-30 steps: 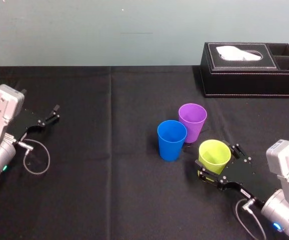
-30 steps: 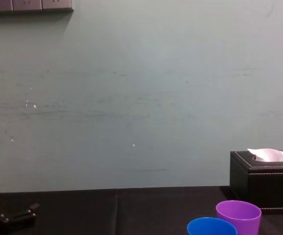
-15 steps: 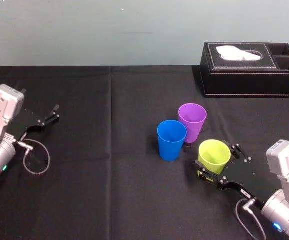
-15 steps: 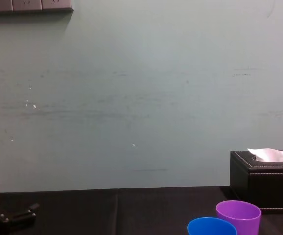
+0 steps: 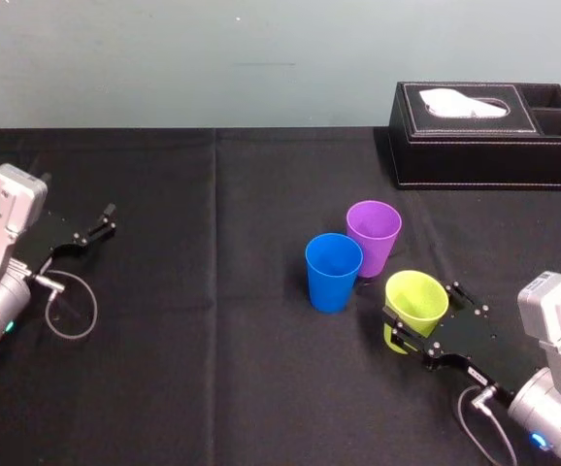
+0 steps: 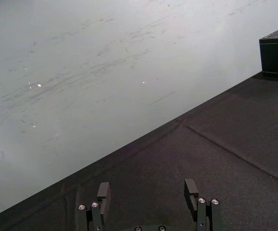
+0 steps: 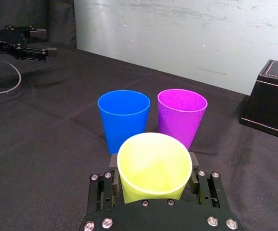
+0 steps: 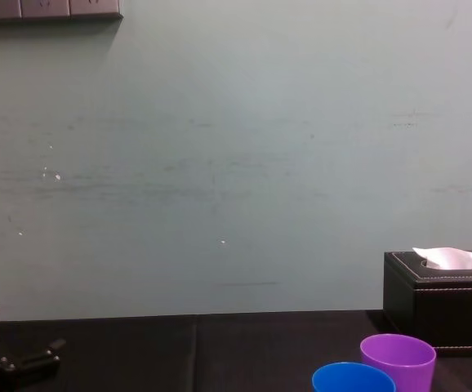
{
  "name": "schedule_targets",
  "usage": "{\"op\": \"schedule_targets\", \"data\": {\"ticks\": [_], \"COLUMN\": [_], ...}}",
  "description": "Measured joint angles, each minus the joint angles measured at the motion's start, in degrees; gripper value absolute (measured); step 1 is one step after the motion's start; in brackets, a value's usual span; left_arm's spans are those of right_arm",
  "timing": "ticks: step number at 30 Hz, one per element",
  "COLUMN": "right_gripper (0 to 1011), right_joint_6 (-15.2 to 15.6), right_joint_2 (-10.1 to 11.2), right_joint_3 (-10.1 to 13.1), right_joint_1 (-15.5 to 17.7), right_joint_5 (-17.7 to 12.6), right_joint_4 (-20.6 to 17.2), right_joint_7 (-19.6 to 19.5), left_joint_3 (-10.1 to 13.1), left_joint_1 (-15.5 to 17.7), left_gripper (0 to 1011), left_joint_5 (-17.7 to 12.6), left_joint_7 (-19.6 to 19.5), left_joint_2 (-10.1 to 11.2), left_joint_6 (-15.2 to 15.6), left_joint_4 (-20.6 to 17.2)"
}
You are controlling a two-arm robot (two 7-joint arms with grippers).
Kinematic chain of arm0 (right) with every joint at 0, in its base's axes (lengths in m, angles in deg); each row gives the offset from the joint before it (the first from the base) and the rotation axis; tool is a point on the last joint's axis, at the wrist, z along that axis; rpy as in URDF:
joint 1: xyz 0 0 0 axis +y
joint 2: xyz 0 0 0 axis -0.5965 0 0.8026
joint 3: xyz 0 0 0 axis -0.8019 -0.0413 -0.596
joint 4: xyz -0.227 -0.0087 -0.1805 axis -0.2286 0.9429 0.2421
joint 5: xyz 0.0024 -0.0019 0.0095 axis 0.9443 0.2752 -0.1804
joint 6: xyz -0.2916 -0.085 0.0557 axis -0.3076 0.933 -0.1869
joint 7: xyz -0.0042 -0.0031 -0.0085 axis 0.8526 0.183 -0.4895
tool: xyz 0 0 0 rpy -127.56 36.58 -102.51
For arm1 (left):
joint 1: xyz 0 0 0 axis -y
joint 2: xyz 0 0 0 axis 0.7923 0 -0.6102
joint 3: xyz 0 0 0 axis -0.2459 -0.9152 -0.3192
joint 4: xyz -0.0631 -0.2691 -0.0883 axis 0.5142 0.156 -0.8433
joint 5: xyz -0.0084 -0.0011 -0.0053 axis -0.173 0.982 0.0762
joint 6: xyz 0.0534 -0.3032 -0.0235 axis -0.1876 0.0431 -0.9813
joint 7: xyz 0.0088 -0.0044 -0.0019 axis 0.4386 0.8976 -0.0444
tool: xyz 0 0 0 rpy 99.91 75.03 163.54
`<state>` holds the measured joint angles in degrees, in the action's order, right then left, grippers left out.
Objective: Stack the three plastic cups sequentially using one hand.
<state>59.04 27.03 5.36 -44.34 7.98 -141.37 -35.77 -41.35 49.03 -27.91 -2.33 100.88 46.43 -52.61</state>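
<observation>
Three plastic cups stand upright, close together, right of the table's middle. The blue cup (image 5: 333,272) (image 7: 123,118) (image 8: 352,379) is on the left, with the purple cup (image 5: 373,236) (image 7: 181,115) (image 8: 398,359) just behind it to the right. Nearest me is the yellow-green cup (image 5: 416,296) (image 7: 153,168). My right gripper (image 5: 420,303) (image 7: 153,162) reaches in from the lower right, one finger pressed against each side of that cup. Far to the left, my left gripper (image 5: 104,221) (image 6: 147,191) rests open with nothing between its fingers.
A black tissue box (image 5: 489,136) (image 7: 271,98) (image 8: 440,298) sits at the back right near the wall. A black cloth (image 5: 213,369) covers the table. A cable loop (image 5: 70,303) lies beside the left arm.
The right gripper's fingers have closed inward onto the sides of the yellow-green cup. The blue cup, the purple cup and the left arm have stayed in place.
</observation>
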Motion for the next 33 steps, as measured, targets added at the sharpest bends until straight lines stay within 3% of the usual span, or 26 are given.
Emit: {"op": "schedule_targets", "data": {"ticks": [15,23,33], "right_gripper": [744,744,744], "right_joint_6": [0.4,6.3,14.1], "right_joint_2": [-0.2,-0.1,0.1], "right_joint_3": [1.2,2.4,2.6], "right_joint_1": [0.1,-3.6,-11.0], "right_joint_5": [0.4,1.2,-1.7], "right_joint_4": [-1.7,-4.3,-5.6], "right_joint_7": [0.9,2.1,4.2], "left_joint_3": [0.0,0.0,0.0], "left_joint_1": [0.0,0.0,0.0], "left_gripper": [1011,1011,1011], "left_joint_5": [0.0,0.0,0.0], "left_joint_7": [0.0,0.0,0.0], "left_joint_2": [0.0,0.0,0.0], "left_joint_6": [0.0,0.0,0.0], "left_joint_4": [0.0,0.0,0.0]}}
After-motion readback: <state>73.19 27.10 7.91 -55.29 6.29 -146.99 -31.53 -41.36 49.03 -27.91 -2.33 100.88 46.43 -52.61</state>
